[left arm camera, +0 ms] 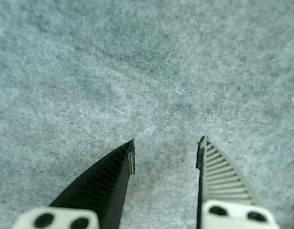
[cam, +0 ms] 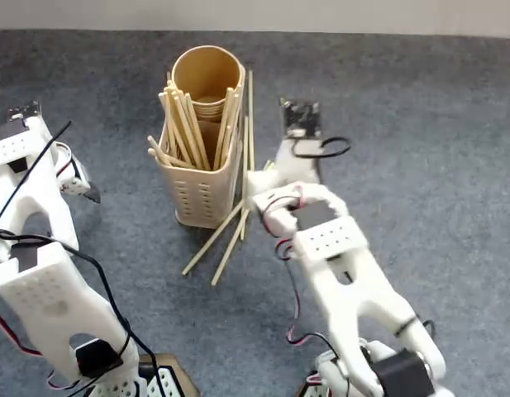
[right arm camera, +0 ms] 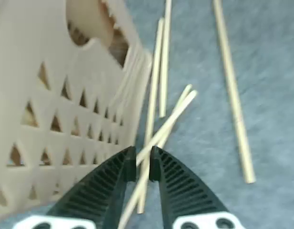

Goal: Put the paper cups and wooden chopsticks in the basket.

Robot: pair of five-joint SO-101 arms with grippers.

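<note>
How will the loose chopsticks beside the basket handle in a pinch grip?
Probably stiff and light: the chopsticks are thin, straight wood. Two cross below the right gripper, so one may pivot or slip out when lifted. The fuzzy carpet should limit rolling if they are pushed.

Basket filled with cups and chopsticks, a few sticks loose beside it.
The beige perforated basket (cam: 201, 194) stands upright at upper centre, holding nested paper cups (cam: 207, 74) and a bundle of wooden chopsticks (cam: 182, 124). Loose chopsticks (cam: 210, 242) lie along its right side and slant out from its lower right corner.
</note>
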